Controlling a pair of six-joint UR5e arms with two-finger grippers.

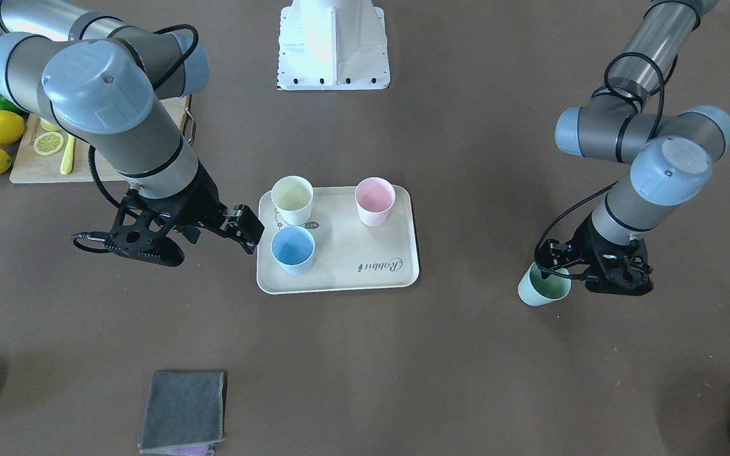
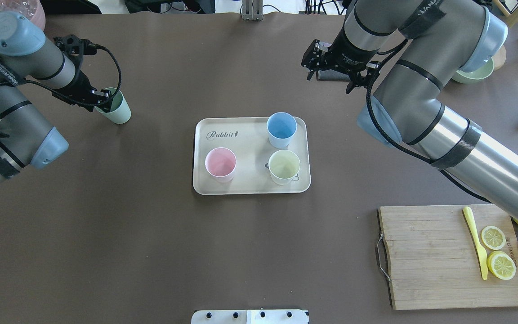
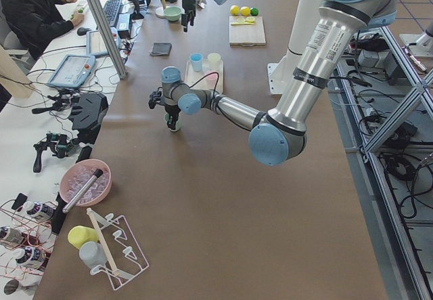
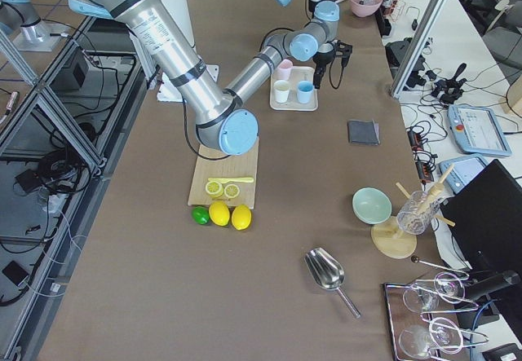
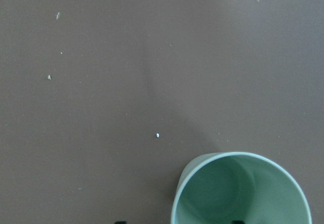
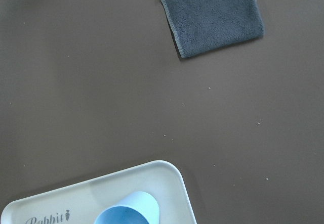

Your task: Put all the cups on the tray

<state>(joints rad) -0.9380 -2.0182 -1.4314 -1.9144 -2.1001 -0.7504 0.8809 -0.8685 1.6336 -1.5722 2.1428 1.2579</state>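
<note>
Leaves the mint green cup (image 2: 119, 112) well apart from the tray (image 2: 245, 148), with the left gripper (image 2: 103, 100) seemingly spread astride its rim and the right gripper (image 2: 328, 81) spread, empty, near the tray. Risks tipping that cup through an off-centre pinch.

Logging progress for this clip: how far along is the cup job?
Done: yellow cup, pink cup and blue cup stand on the tray. In hand: left hand, open, straddles the rim of the mint cup, off the tray. Left: grip it and carry it over.
</note>
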